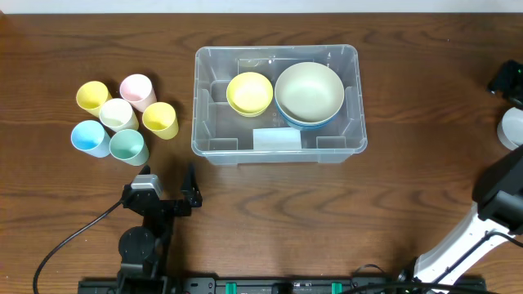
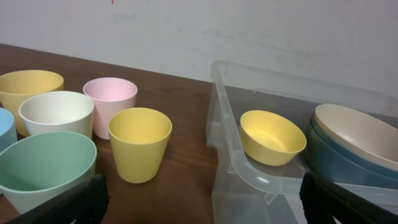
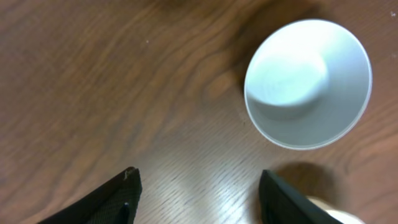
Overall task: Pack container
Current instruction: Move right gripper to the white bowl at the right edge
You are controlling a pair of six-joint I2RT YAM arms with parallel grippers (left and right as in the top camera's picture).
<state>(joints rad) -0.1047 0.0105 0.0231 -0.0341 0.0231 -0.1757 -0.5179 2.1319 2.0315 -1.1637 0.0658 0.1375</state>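
Observation:
The clear container [image 1: 198, 106] stands at the table's middle with a white label on its near wall. Inside it lie a yellow bowl [image 1: 250, 92] and a cream bowl [image 1: 309, 90] stacked on a blue bowl. My left gripper [image 1: 168, 181] is open and empty on the near side, between the cups and the container's near left corner [image 2: 233, 152]. My right gripper [image 3: 198, 180] is open and empty above bare table, beside a white cup [image 3: 308, 81] that also shows at the overhead view's right edge [image 1: 513, 128].
Several cups stand together left of the container: yellow [image 1: 92, 96], pink [image 1: 137, 90], cream [image 1: 118, 114], a second yellow [image 1: 160, 119], blue [image 1: 88, 137] and green [image 1: 128, 147]. The right arm [image 1: 500, 196] crosses the near right corner.

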